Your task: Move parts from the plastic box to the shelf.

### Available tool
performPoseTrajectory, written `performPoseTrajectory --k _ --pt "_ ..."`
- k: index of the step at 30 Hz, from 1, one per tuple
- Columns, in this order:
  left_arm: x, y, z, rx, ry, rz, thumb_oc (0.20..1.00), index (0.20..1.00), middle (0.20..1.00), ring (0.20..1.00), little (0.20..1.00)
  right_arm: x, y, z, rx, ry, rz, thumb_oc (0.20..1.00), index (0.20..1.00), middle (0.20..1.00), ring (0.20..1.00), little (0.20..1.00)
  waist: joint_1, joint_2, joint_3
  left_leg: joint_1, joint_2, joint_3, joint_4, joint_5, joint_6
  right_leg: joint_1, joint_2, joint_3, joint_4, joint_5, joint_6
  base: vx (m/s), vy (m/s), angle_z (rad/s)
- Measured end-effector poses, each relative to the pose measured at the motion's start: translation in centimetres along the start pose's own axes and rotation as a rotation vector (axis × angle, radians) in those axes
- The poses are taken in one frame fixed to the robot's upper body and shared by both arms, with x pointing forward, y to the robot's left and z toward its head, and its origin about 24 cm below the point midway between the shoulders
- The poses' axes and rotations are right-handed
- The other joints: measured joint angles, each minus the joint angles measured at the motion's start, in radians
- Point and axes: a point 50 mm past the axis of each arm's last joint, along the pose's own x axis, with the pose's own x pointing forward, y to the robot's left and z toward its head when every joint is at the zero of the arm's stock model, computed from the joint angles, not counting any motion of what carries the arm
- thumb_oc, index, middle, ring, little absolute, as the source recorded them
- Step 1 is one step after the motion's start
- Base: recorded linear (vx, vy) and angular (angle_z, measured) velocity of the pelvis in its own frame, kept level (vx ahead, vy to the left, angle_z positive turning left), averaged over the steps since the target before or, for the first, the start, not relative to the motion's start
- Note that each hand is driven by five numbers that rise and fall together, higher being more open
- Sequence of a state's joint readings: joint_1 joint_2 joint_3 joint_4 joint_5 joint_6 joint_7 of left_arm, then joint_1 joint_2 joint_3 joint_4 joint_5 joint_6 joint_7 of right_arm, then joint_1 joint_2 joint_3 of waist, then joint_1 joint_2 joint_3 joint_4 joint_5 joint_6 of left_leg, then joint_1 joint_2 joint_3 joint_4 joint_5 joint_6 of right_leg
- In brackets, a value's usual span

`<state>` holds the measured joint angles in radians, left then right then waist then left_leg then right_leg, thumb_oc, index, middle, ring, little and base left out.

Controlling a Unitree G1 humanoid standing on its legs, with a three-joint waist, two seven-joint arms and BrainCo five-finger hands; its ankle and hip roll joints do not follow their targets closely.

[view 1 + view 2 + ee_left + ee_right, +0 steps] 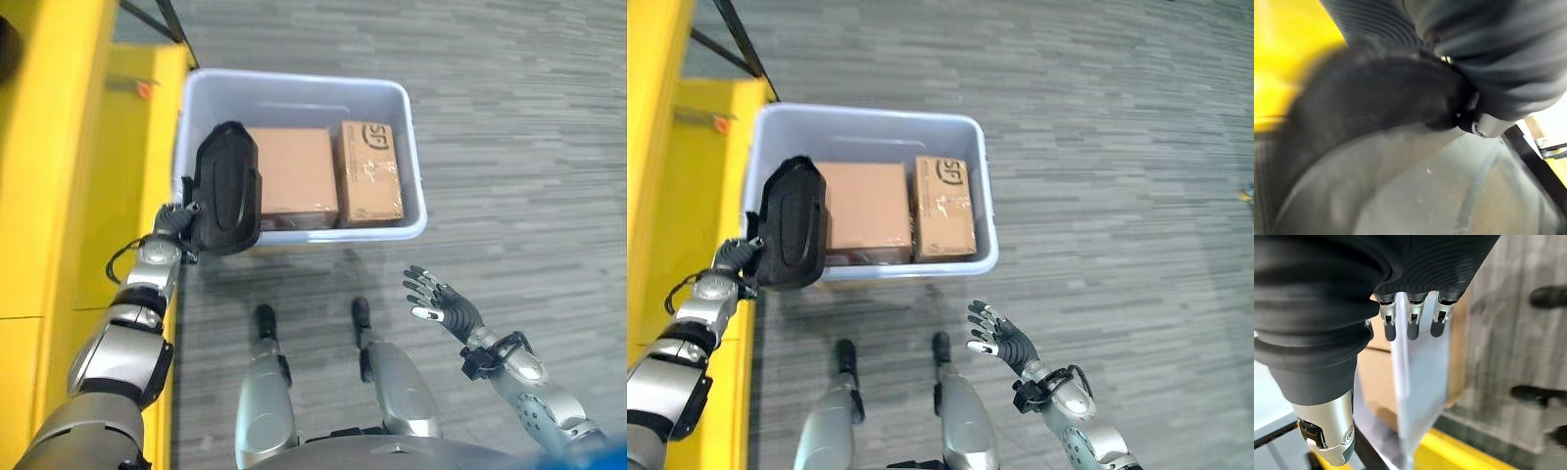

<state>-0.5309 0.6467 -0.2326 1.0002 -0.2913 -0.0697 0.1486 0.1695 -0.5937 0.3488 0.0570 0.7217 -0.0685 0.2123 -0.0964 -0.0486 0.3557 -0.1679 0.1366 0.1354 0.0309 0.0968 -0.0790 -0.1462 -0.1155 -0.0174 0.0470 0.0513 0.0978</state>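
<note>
Plastic box: pale blue-grey tub [416, 186] on a cardboard box, held two brown cardboard boxes [294, 176].
Left hand [227, 191]: over my tub's rim; its fingers held a black item.
Right hand [441, 305]: empty, fingers spread.

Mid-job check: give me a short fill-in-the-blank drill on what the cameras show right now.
1. The plastic box holds ____ cardboard boxes side by side.
2. The shelf beside the plastic box is coloured ____.
3. The right hand hangs over the floor with its fingers ____.
4. The left hand is over the box's ____ side.

Missing words: two; yellow; open; left
</note>
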Motion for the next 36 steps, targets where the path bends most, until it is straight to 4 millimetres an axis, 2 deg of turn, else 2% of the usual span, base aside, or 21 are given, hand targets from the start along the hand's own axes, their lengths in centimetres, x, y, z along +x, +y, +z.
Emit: performPoseTrajectory --k 2,3,6,8,12,14,16,20,22,24,28,30,31,32,33,34,35,36 --pt "-1.4 -0.4 -0.9 0.013 -0.064 -0.027 0.200 0.200 0.200 0.200 0.200 -0.8 -0.6 -0.3 0.010 0.007 -0.037 1.000 1.000 1.000 1.000 1.000 0.014 0.040 -0.044 0.032 -0.001 -0.006 -0.032 0.005 -0.006 0.024 0.000 -0.012 -0.005 -0.011 0.003 0.10 -0.068 0.13" --pt "-2.1 -0.4 -0.9 0.017 -0.100 -0.039 0.200 0.200 0.200 0.200 0.200 -0.8 -0.7 -0.3 0.010 0.004 -0.042 1.000 1.000 1.000 1.000 1.000 0.016 0.045 -0.048 0.050 0.000 -0.006 -0.045 0.011 -0.006 0.038 0.001 -0.013 -0.005 -0.015 0.003 0.09 -0.081 0.07" --pt "-4.4 -1.3 -0.6 0.027 -0.215 -0.108 0.200 0.200 0.200 0.200 0.200 -1.4 -1.3 -0.5 0.024 0.003 -0.077 1.000 1.000 1.000 1.000 1.000 0.025 0.045 -0.063 0.102 0.000 -0.005 -0.070 0.015 -0.007 0.078 0.002 -0.014 -0.006 -0.026 0.001 0.08 -0.059 0.01" --pt "-5.7 -1.9 -0.4 0.017 -0.268 -0.159 0.200 0.200 0.200 0.200 0.200 -1.7 -1.4 -0.8 0.054 -0.003 -0.106 1.000 1.000 1.000 1.000 1.000 0.029 0.043 -0.100 0.126 0.000 -0.004 -0.087 0.009 -0.007 0.091 0.003 -0.015 0.001 -0.041 0.003 0.09 -0.066 0.01" --pt "-7.3 -1.9 0.3 -0.031 -0.336 -0.190 0.200 0.200 0.200 0.200 0.200 -1.4 -0.7 -1.3 0.064 0.003 -0.099 1.000 1.000 1.000 1.000 1.000 0.028 0.049 -0.165 0.189 0.001 0.002 -0.109 0.006 -0.004 0.140 0.003 -0.015 0.003 -0.055 -0.001 0.09 -0.086 -0.02" --pt "-8.5 -2.5 0.8 -0.087 -0.379 -0.221 0.200 0.200 0.200 0.200 0.200 -1.2 -0.2 -1.7 0.086 0.005 -0.096 1.000 1.000 1.000 1.000 1.000 0.028 0.062 -0.201 0.225 0.000 0.011 -0.123 0.004 -0.001 0.160 0.005 -0.007 0.006 -0.068 0.005 0.04 -0.078 -0.07" --pt "-9.1 -3.3 0.7 -0.140 -0.386 -0.257 0.200 0.200 0.200 0.200 0.200 -1.1 -0.2 -1.8 0.089 0.012 -0.093 1.000 1.000 1.000 1.000 1.000 0.029 0.078 -0.239 0.229 0.000 0.012 -0.123 0.003 0.001 0.168 0.005 -0.007 0.008 -0.073 0.006 0.02 -0.086 -0.03" --pt "-10.6 -4.3 -0.3 -0.227 -0.357 -0.312 0.200 0.200 0.200 0.200 0.200 -1.0 -0.2 -1.8 0.087 0.015 -0.098 1.000 1.000 1.000 1.000 1.000 0.028 0.098 -0.254 0.259 0.004 0.006 -0.123 0.001 0.002 0.196 0.008 -0.015 0.024 -0.085 -0.002 -0.01 -0.111 0.05" --pt "-11.8 -4.5 -0.8 -0.272 -0.349 -0.338 0.200 0.200 0.200 0.200 0.200 -1.0 -0.3 -1.9 0.088 0.023 -0.107 1.000 1.000 1.000 1.000 1.000 0.030 0.098 -0.254 0.264 0.006 -0.007 -0.119 0.001 0.002 0.193 0.009 -0.023 0.060 -0.108 -0.002 -0.05 -0.142 0.13" --pt "-13.0 -4.5 -2.1 -0.317 -0.306 -0.347 0.200 0.200 0.200 0.200 0.200 -0.6 -0.3 -1.8 0.084 0.025 -0.107 1.000 1.000 1.000 1.000 1.000 0.036 0.092 -0.257 0.278 0.010 -0.013 -0.114 0.001 0.002 0.182 0.011 -0.027 0.121 -0.144 -0.011 -0.08 -0.178 0.12" --pt "-14.1 -3.3 -4.4 -0.343 -0.214 -0.316 0.200 0.200 0.200 0.200 0.200 -0.3 0.2 -2.0 0.087 0.035 -0.086 1.000 1.000 1.000 1.000 1.000 0.066 0.075 -0.267 0.290 0.038 -0.016 -0.111 -0.007 -0.009 0.148 0.034 -0.033 0.223 -0.204 -0.042 -0.04 -0.190 0.04" --pt "-15.3 -2.9 -5.5 -0.387 -0.160 -0.297 0.200 0.200 0.200 0.200 0.200 -0.3 0.3 -2.1 0.088 0.036 -0.086 1.000 1.000 1.000 1.000 1.000 0.086 0.070 -0.267 0.292 0.062 -0.034 -0.107 -0.007 -0.008 0.152 0.055 -0.053 0.270 -0.231 -0.065 -0.05 -0.203 0.23" --pt "-15.9 -2.9 -5.9 -0.402 -0.144 -0.306 0.200 0.200 0.200 0.200 0.200 -0.3 0.2 -2.1 0.088 0.036 -0.086 1.000 1.000 1.000 1.000 1.000 0.092 0.063 -0.266 0.293 0.079 -0.045 -0.098 -0.005 -0.005 0.153 0.066 -0.074 0.292 -0.247 -0.085 -0.20 -0.268 0.48" --pt "-16.4 -3.3 -6.2 -0.401 -0.127 -0.341 0.200 0.200 0.200 0.200 0.200 -0.3 0.2 -2.1 0.086 0.036 -0.086 1.000 1.000 1.000 1.000 1.000 0.117 0.061 -0.264 0.291 0.111 -0.066 -0.095 -0.006 -0.002 0.151 0.094 -0.100 0.320 -0.271 -0.116 -0.19 -0.205 0.57" --pt "-16.7 -3.5 -6.5 -0.400 -0.111 -0.355 0.200 0.200 0.200 0.200 0.200 -0.1 0.2 -1.9 0.076 0.035 -0.080 1.000 1.000 1.000 1.000 1.000 0.140 0.073 -0.258 0.280 0.124 -0.086 -0.097 0.025 0.034 0.157 0.121 -0.134 0.339 -0.269 -0.128 -0.26 -0.195 0.67" --pt "-16.4 -3.8 -6.0 -0.403 -0.128 -0.377 0.200 0.200 0.200 0.200 0.200 0.2 0.2 -1.7 0.057 0.040 -0.066 1.000 1.000 1.000 1.000 1.000 0.145 0.068 -0.246 0.253 0.134 -0.129 -0.090 0.060 0.024 0.140 0.118 -0.146 0.349 -0.273 -0.145 -0.30 -0.197 0.77" --pt "-16.2 -4.4 -5.7 -0.420 -0.136 -0.399 0.200 0.200 0.200 0.200 0.200 0.6 0.1 -1.0 0.029 0.032 -0.053 1.000 1.000 1.000 1.000 1.000 0.154 0.078 -0.220 0.229 0.138 -0.155 -0.082 0.094 0.025 0.134 0.119 -0.190 0.358 -0.282 -0.157 -0.31 -0.194 0.93" --pt "-16.2 -4.9 -5.6 -0.427 -0.132 -0.422 0.200 0.200 0.200 0.200 0.200 0.8 -0.2 -0.5 0.010 0.021 -0.052 1.000 1.000 1.000 1.000 1.000 0.163 0.075 -0.207 0.192 0.128 -0.145 -0.076 0.161 0.037 0.110 0.134 -0.218 0.388 -0.294 -0.182 -0.32 -0.209 1.31"
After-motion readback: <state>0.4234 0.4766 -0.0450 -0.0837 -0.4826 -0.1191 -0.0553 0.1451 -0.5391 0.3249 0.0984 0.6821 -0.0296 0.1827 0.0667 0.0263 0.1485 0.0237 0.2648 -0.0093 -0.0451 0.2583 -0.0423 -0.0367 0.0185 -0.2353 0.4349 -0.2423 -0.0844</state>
